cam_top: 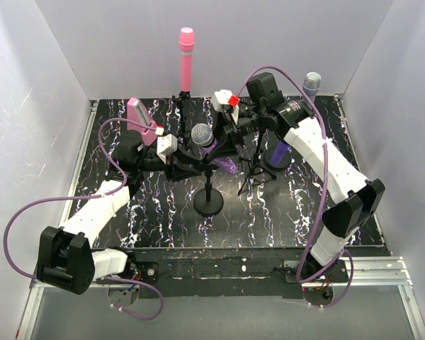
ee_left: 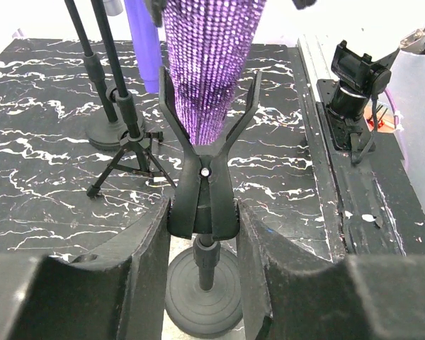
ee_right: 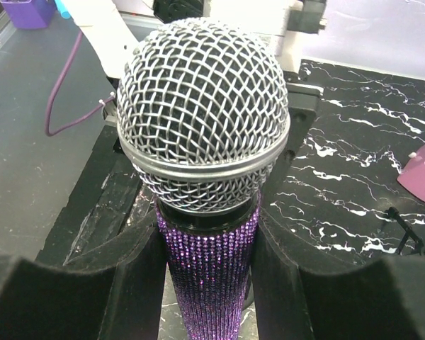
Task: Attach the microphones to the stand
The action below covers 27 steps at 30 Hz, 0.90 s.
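Note:
The glittery purple microphone (ee_right: 207, 283) with its silver mesh head (cam_top: 202, 134) is held tilted over mid-table, and my right gripper (ee_right: 207, 248) is shut on its body just under the head. Its lower end (ee_left: 209, 64) sits between the prongs of the black clip (ee_left: 202, 205) on the round-based stand (cam_top: 210, 203). My left gripper (ee_left: 202, 212) is shut on that clip's handles, one finger against each side. A pink microphone (cam_top: 186, 57) stands upright at the back. A dark purple microphone (cam_top: 312, 83) stands at the right, partly hidden by my right arm.
A pink wedge-shaped box (cam_top: 140, 117) lies at the back left beside my left wrist. A small black tripod stand (ee_left: 127, 142) stands just right of the centre stand. White walls close in the table on three sides. A metal rail (cam_top: 382, 269) runs along the near edge.

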### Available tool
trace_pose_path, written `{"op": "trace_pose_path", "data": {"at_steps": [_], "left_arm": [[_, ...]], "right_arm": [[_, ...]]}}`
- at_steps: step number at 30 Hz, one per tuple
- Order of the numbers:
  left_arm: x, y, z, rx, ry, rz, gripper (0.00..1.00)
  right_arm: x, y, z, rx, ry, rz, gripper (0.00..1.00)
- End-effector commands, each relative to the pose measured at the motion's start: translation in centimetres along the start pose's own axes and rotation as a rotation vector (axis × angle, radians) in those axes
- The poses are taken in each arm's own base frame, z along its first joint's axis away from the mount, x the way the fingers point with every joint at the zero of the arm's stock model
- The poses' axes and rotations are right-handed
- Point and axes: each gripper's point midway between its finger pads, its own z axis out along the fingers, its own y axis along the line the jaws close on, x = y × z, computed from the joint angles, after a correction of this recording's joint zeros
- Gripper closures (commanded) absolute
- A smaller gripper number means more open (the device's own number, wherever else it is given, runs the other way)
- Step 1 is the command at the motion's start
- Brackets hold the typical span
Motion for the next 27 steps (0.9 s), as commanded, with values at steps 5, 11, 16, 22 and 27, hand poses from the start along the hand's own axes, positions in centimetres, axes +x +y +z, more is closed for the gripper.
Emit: {"op": "trace_pose_path", "data": {"at_steps": [5,11,16,22,27], "left_arm": [[-1.5,-0.4,0.1,0.028,-0.008,0.04,0.98],[-1.7,-0.7,0.0,0.033,-0.014,0.037,1.0],[-1.8,-0.8,-0.1,0.02,-0.016,0.03,0.98],[-2.0,-0.7,-0.2,0.001,-0.023,0.013,0.63],[-2.1,-1.0,-0.3,-0.003,-0.021,0.015,0.32]], "right_arm": [[-1.2,0.7,1.7,-0.015,-0.008,-0.054,0.99],[-0.1,-1.1,2.6,0.021,-0.014,-0.022,0.99],[0.3,-1.1,2.8,0.016,-0.012,-0.012,0.99],[0.9,-1.1,2.7,0.022,-0.004,0.0,0.99],[0.8,-1.2,2.4,0.031,-0.006,0.007,0.99]]}}
